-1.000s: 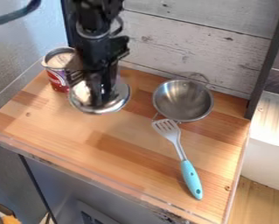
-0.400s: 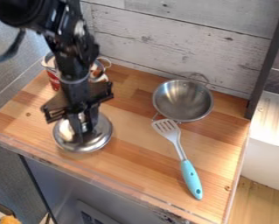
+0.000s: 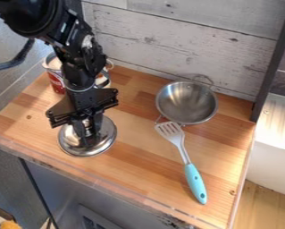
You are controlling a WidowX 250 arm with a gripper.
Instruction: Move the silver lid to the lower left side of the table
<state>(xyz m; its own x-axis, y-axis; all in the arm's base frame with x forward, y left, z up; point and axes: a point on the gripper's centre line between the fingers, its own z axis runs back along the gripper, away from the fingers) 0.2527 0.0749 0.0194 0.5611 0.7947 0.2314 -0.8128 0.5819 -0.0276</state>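
Observation:
The black gripper [image 3: 88, 130] points down over the left part of the table, its fingers closed around the knob at the middle of the silver lid [image 3: 100, 145]. The round lid is level, near the table's front left edge. It is at or just above the wood; I cannot tell whether it touches. The gripper covers the knob and part of the lid's far side. The wooden table [image 3: 138, 154] has bare wood to the right of the lid.
A red can [image 3: 55, 81] stands at the back left, with a metal pot [image 3: 101, 79] partly behind the arm. A steel bowl [image 3: 186, 103] sits at the back right, and a spatula with a turquoise handle [image 3: 195, 182] lies in front of it.
Over the last second, the gripper and the lid have moved together toward the table's front and slightly left. Since the later earlier frame, both have shifted a little right. The bowl and spatula have not moved.

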